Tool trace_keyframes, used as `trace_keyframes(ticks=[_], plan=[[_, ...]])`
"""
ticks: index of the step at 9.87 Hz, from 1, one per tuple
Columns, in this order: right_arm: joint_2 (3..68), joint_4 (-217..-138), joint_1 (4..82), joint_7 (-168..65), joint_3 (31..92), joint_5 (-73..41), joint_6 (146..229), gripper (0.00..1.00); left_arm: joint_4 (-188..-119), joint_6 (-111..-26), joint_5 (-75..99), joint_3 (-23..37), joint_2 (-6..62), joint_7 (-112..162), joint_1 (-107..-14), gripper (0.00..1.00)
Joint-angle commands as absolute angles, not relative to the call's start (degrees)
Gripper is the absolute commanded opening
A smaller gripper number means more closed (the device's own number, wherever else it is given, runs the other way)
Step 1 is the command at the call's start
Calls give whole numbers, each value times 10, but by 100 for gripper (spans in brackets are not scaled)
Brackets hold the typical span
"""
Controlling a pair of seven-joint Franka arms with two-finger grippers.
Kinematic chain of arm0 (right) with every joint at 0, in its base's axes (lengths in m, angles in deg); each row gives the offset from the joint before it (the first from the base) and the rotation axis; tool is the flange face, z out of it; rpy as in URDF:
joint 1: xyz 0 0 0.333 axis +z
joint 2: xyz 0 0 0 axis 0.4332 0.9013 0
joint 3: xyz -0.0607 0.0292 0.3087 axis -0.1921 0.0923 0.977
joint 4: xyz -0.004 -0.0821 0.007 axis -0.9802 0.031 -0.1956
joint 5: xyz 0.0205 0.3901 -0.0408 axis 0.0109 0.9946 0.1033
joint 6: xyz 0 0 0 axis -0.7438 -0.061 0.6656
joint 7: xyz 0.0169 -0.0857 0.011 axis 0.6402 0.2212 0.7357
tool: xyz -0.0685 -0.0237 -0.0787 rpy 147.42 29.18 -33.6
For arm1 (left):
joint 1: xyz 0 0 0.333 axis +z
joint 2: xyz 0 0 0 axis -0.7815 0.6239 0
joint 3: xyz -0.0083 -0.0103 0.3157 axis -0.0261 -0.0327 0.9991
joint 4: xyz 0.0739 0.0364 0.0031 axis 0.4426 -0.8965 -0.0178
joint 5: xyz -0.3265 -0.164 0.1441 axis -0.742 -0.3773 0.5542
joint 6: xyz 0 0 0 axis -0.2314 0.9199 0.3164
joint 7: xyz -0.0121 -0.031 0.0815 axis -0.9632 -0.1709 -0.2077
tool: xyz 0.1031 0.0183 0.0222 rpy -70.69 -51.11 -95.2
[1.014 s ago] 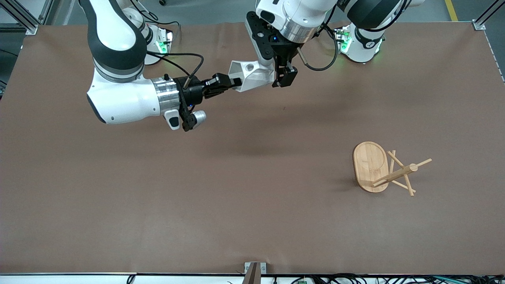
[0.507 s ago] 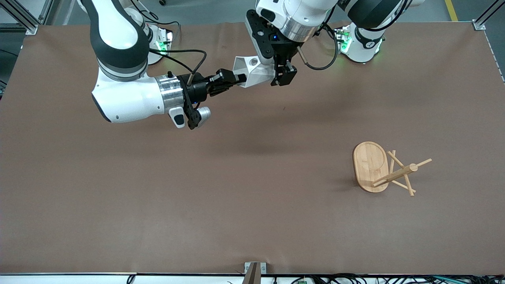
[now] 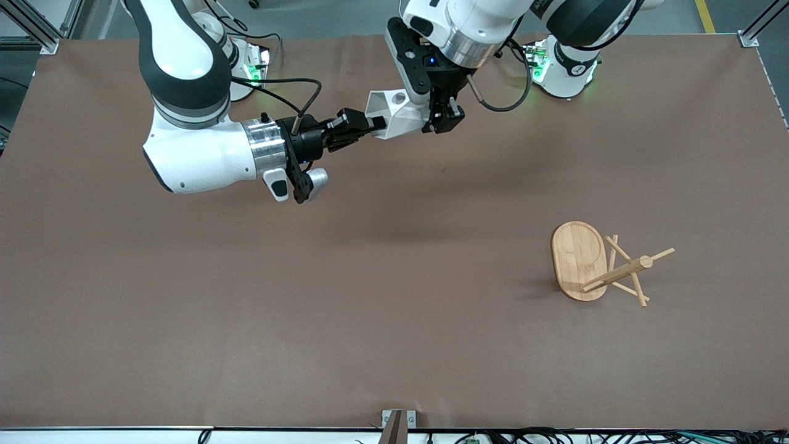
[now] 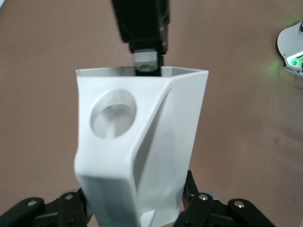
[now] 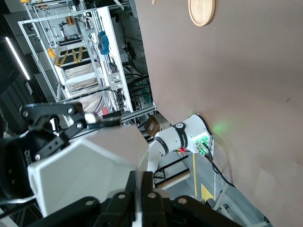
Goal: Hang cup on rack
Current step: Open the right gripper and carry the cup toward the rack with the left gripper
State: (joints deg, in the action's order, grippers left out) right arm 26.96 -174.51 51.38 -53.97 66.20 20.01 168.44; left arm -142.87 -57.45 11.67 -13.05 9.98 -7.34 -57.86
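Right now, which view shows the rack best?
The front view: the whole rack shows there, standing upright on the table toward the left arm's end, base flat, post and pegs visible. The right wrist view catches only its oval base at the frame edge. The left wrist view shows none of it.

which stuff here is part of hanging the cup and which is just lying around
Part of the job:
- white faceted cup, held in the air by the right gripper at its rim and the left gripper at its base
- bamboo rack, standing upright on the table

Lying about:
- nothing else on the table
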Motion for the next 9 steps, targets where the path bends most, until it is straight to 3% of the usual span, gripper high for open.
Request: trace_keyframes(ticks=[1, 5, 9], plan=[[259, -1745, 511, -544, 654, 201, 1678, 100, -1447, -574, 127, -131, 106, -78, -531, 8], [237, -1745, 435, -546, 643, 29, 1685, 100, -1456, -490, 214, -131, 114, 30, -446, 7], [224, -1745, 358, -546, 630, -160, 1711, 100, -1531, -512, 224, -131, 103, 50, -334, 5]])
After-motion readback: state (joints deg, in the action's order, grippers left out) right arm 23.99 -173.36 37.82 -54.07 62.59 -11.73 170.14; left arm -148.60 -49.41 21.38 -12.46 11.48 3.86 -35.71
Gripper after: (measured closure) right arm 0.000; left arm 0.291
